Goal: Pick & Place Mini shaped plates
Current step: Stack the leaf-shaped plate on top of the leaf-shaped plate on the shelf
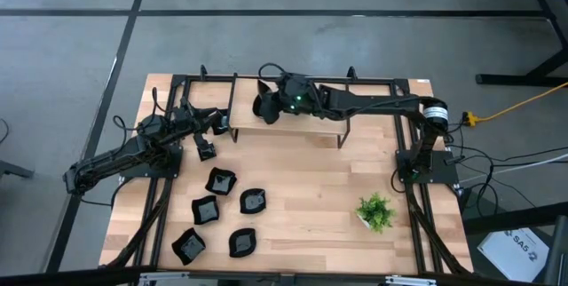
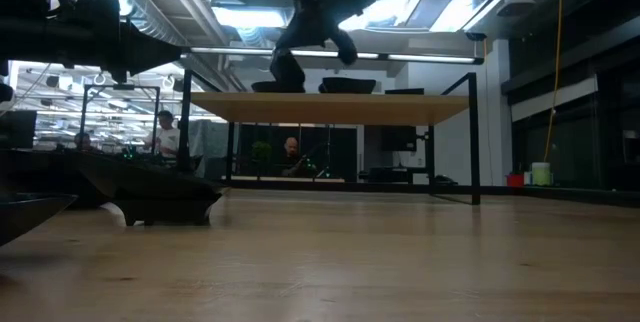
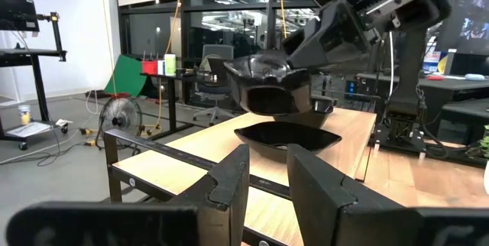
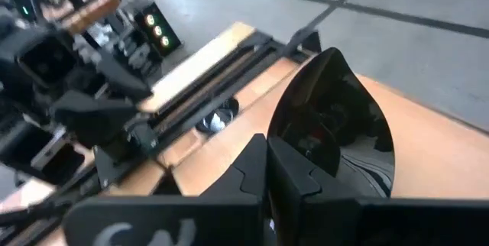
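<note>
From above, a raised wooden shelf is seen at the far side of the table. The right gripper is held over the shelf's left part, clenched on a black mini plate. The left gripper is placed just left of the shelf, over the table, its fingers parted and empty. Five black mini plates are scattered in front of the shelf, to its left; a small green potted plant is set in front of its right end.

At table height, the shelf is seen edge-on with dark plates resting on top.

In the left wrist view, the held plate is seen tilted just above a leaf-shaped plate lying on the shelf.

In the right wrist view, the held plate is gripped by its rim
</note>
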